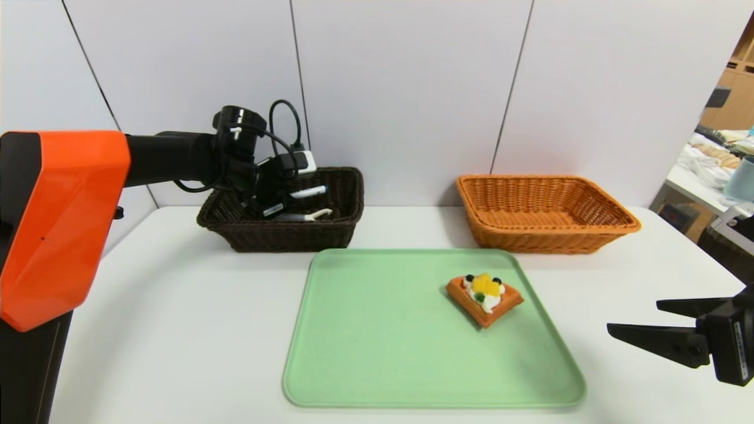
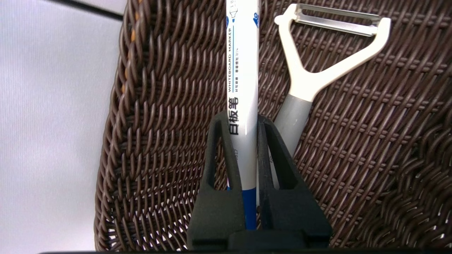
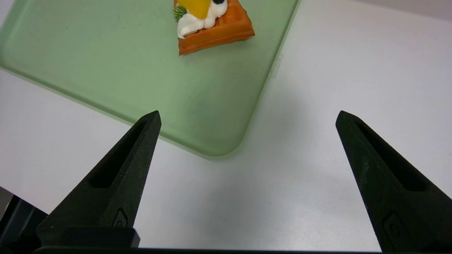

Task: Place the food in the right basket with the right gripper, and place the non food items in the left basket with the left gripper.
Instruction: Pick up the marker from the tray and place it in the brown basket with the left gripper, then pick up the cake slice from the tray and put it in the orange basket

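Observation:
My left gripper (image 1: pixel 277 203) hangs inside the dark brown left basket (image 1: pixel 339 232), shut on the white marker pen (image 2: pixel 243 70) with its blue cap between the jaws. The marker (image 1: pixel 308 192) sticks out toward the basket's far right. The white peeler (image 2: pixel 317 70) with a grey handle lies on the basket floor beside it, and the peeler (image 1: pixel 312 216) shows under the gripper in the head view. The waffle food (image 1: pixel 484 298) sits on the green tray (image 1: pixel 377 365), right of its middle. My right gripper (image 1: pixel 633 318) rests wide open and empty over the table, right of the tray. The orange right basket (image 1: pixel 545 235) stands empty.
The two baskets stand side by side at the back of the white table (image 1: pixel 177 330), against the wall panels. The tray's near right corner (image 3: pixel 219 148) lies just ahead of my right fingers. A cluttered desk (image 1: pixel 716 171) stands beyond the table's right edge.

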